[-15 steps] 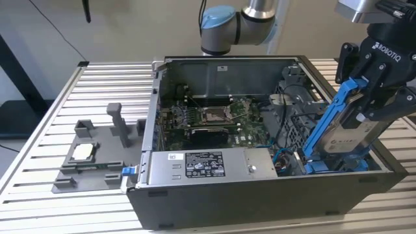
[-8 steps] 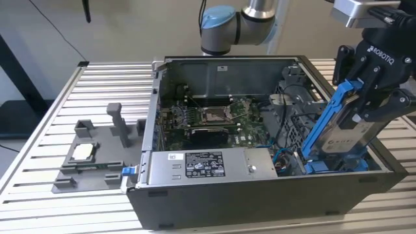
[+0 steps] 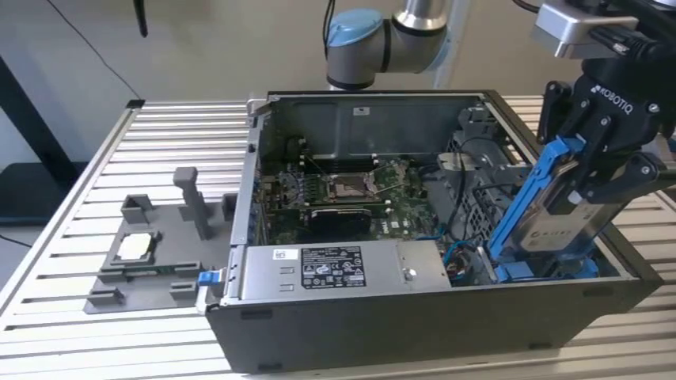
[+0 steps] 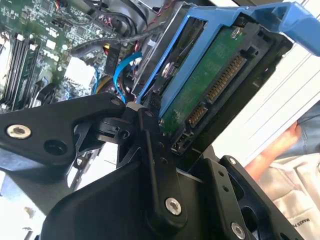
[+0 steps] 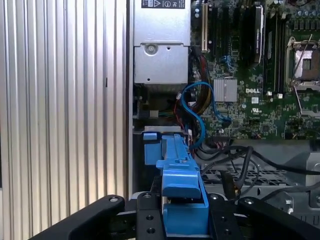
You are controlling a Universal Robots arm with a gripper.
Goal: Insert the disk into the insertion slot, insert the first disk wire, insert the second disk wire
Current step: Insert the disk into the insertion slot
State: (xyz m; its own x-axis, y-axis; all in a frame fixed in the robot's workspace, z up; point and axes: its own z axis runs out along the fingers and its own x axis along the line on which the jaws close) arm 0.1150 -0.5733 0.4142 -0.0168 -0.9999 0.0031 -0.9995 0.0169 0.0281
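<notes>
Pincer: clenched on upper end of the disk.
Disk axis: about upright, lower end at mouth of the insertion slot.
Slot: below pincer, near corner of computer case, exterior view's right.

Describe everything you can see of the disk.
The disk is a flat silver-grey drive with a white label, set in a blue plastic frame. The second wrist view shows its green circuit board and a row of connector pins. The tool clamps it near its upper end. It stands about upright, lower end down inside the open case at the exterior view's right. Whether that end touches anything there cannot be told.
</notes>
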